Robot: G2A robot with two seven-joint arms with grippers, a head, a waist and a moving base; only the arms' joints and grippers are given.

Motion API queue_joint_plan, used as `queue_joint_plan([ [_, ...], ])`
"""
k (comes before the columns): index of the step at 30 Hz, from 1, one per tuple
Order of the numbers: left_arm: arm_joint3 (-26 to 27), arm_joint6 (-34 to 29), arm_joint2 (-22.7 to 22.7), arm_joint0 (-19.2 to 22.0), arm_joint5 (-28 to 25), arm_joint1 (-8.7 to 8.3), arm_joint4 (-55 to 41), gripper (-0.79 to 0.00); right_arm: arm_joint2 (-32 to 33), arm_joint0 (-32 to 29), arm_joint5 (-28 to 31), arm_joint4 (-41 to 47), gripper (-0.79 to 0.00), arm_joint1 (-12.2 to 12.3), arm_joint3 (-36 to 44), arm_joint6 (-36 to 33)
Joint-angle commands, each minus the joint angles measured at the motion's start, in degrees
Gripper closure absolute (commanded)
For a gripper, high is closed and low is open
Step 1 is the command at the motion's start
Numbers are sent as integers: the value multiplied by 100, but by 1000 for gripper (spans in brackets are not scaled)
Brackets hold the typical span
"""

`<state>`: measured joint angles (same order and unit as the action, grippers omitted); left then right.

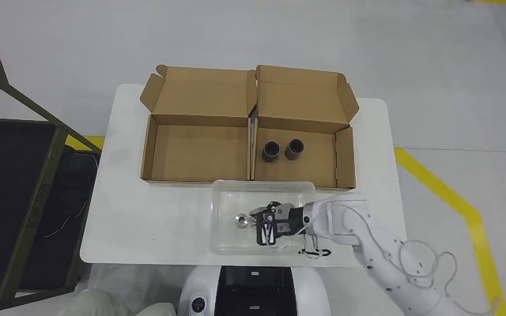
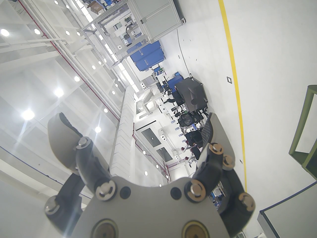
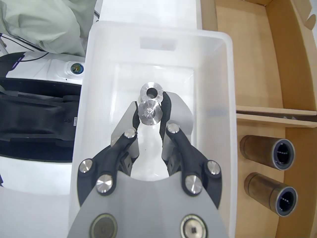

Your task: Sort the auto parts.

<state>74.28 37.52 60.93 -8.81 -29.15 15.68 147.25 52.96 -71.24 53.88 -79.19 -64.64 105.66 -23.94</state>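
My right gripper [image 3: 150,107] reaches into the clear plastic bin [image 3: 158,29] and is shut on a silver round metal part [image 3: 149,113], held between its fingers above the bin floor. Just beyond it lies a silver ring with a centre hole [image 3: 151,92]. From above, the right gripper [image 1: 265,223] is in the middle of the bin [image 1: 263,186], with the silver ring [image 1: 239,220] to its left. My left gripper [image 2: 135,122] is open, holds nothing, and points away from the table toward the room.
Two open cardboard boxes stand behind the bin. The right box [image 1: 344,158] holds two dark cylindrical bushings [image 1: 271,150] [image 1: 296,147], standing side by side. The left box [image 1: 147,150] has a bare floor. A person's pale green sleeve [image 3: 44,13] lies beyond the table's near edge.
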Motion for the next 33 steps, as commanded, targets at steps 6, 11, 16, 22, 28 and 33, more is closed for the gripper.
queue_joint_plan([
  [6,0,0,0,0,0,0,0,-785,269,-18,-38,478,0,44,24,417],
  [11,0,0,0,0,0,0,0,-785,452,-23,-277,817,0,57,43,665],
  [16,0,0,0,0,0,0,0,-785,611,-16,-615,1109,0,55,107,929],
  [22,0,0,0,0,0,0,0,-785,734,-34,-860,1187,0,55,252,1301],
  [28,0,0,0,0,0,0,0,-785,886,-94,-1118,1336,0,51,384,1747],
  [33,0,0,0,0,0,0,0,-785,1014,-188,-1258,1455,0,46,510,2261],
])
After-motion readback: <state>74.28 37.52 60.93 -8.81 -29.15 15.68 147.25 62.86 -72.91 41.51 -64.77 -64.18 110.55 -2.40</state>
